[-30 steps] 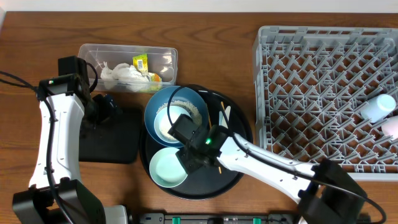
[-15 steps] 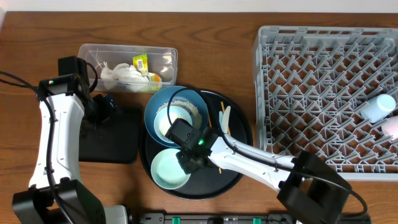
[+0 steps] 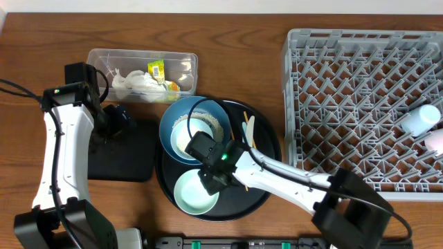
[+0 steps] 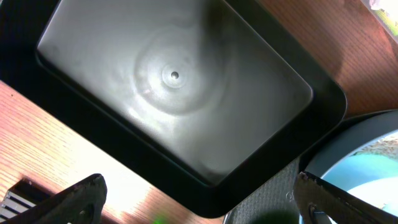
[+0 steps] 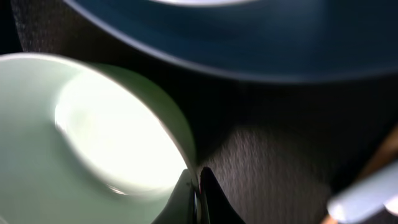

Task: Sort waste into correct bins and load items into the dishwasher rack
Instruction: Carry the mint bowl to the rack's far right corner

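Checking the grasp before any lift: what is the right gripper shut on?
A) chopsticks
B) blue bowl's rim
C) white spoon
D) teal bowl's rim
D: in the right wrist view the right gripper pinches the rim of the teal bowl, clear of the blue bowl.

round black tray (image 3: 268,142) | resting on | wooden table (image 3: 228,41)

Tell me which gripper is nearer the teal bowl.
Right. The right gripper pinches the teal bowl at its rim; the left gripper hangs over the rectangular black tray, apart.
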`<move>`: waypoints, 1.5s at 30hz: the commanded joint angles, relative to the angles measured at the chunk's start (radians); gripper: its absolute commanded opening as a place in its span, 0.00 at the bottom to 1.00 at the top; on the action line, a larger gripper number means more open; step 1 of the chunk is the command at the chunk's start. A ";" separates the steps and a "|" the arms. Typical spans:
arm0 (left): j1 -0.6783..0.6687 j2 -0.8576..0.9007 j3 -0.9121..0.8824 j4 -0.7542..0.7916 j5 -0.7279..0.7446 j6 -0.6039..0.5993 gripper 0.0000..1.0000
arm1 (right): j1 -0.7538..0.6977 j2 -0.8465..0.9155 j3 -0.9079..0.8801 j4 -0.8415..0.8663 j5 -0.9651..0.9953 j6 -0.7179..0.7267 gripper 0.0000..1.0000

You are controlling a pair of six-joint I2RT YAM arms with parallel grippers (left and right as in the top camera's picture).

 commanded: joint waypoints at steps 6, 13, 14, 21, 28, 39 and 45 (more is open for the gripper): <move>0.003 -0.013 -0.006 -0.005 -0.015 -0.009 0.97 | -0.089 -0.169 0.106 -0.100 0.127 -0.101 0.01; 0.003 -0.013 -0.006 -0.005 -0.015 -0.009 0.97 | -0.265 -0.304 0.110 -0.122 0.405 -0.185 0.01; 0.003 -0.013 -0.006 -0.005 -0.015 -0.009 0.97 | -0.296 -0.315 0.110 -0.119 0.441 -0.193 0.01; 0.003 -0.013 -0.006 -0.005 -0.015 -0.010 0.97 | -0.571 -0.342 0.110 -0.009 0.697 -0.401 0.01; 0.003 -0.013 -0.006 -0.005 -0.015 -0.010 0.97 | -0.809 -0.340 0.110 0.266 0.804 -0.642 0.01; 0.003 -0.013 -0.006 0.006 -0.015 -0.009 0.97 | -1.108 -0.279 0.110 0.655 0.825 -0.990 0.01; 0.003 -0.013 -0.006 0.009 -0.015 -0.009 0.97 | -1.216 -0.185 0.110 0.793 0.906 -1.099 0.01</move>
